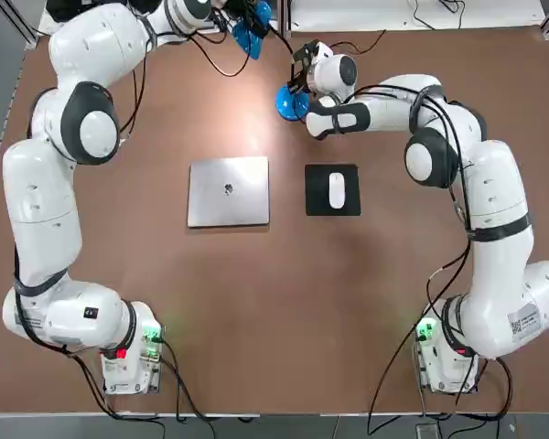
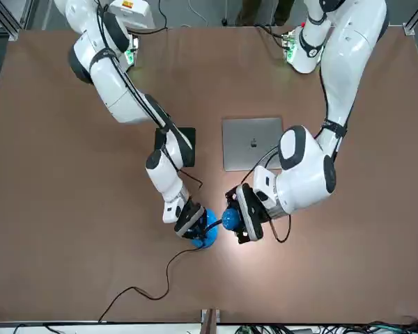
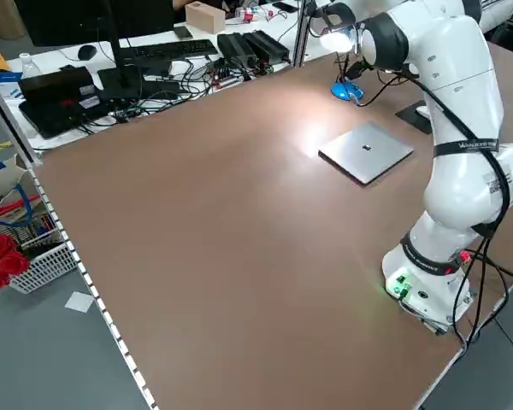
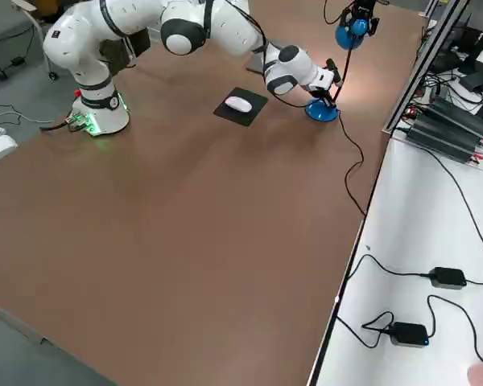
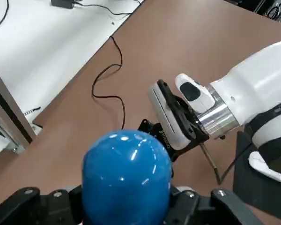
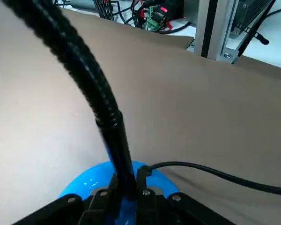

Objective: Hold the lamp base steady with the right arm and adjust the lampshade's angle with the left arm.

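Observation:
The lamp base (image 1: pixel 287 102) is a glossy blue disc at the table's far middle, also visible in the front view (image 2: pixel 206 240) and right wrist view (image 6: pixel 91 184). My right gripper (image 6: pixel 127 191) is shut on the black gooseneck stem (image 6: pixel 86 82) just above the disc, and it also shows in the front view (image 2: pixel 189 223). The blue lampshade (image 5: pixel 126 174) sits between the fingers of my left gripper (image 2: pixel 241 217), which is shut on it. The lampshade (image 2: pixel 229 219) hangs a little above and beside the base, and its lit inside (image 3: pixel 334 39) glows in the left side view.
A closed grey laptop (image 1: pixel 228 190) and a white mouse (image 1: pixel 336 190) on a black pad lie mid-table. The lamp's black cord (image 2: pixel 148 291) trails toward the far edge, where a metal frame post (image 6: pixel 210 28) stands.

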### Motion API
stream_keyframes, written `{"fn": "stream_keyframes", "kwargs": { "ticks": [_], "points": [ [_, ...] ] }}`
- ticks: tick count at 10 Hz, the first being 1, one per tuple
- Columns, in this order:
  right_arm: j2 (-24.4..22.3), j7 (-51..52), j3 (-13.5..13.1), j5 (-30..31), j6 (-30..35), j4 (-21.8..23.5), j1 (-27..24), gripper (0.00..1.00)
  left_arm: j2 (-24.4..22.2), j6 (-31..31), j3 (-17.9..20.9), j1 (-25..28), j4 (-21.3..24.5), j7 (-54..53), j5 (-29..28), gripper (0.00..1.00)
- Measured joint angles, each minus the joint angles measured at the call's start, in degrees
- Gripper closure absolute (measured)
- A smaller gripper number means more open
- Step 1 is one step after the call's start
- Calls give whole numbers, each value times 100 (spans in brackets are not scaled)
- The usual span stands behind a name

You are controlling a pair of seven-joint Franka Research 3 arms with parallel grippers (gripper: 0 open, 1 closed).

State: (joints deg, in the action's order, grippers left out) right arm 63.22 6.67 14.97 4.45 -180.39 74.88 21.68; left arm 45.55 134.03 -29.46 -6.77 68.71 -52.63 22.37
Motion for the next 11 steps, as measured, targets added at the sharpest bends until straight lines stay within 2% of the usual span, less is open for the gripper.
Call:
{"fn": "stream_keyframes", "kwargs": {
  "ticks": [4,9,11],
  "points": [
    [0,0,-8,0,-13,0,9,85,-2,-168,-6,17,-54,1083,0,53],
    [0,2,-15,4,-24,0,19,85,-1,-181,-6,13,-56,1715,0,61],
    [0,2,-18,5,-25,0,21,85,-2,-186,-8,12,-59,2018,0,62]
  ]
}}
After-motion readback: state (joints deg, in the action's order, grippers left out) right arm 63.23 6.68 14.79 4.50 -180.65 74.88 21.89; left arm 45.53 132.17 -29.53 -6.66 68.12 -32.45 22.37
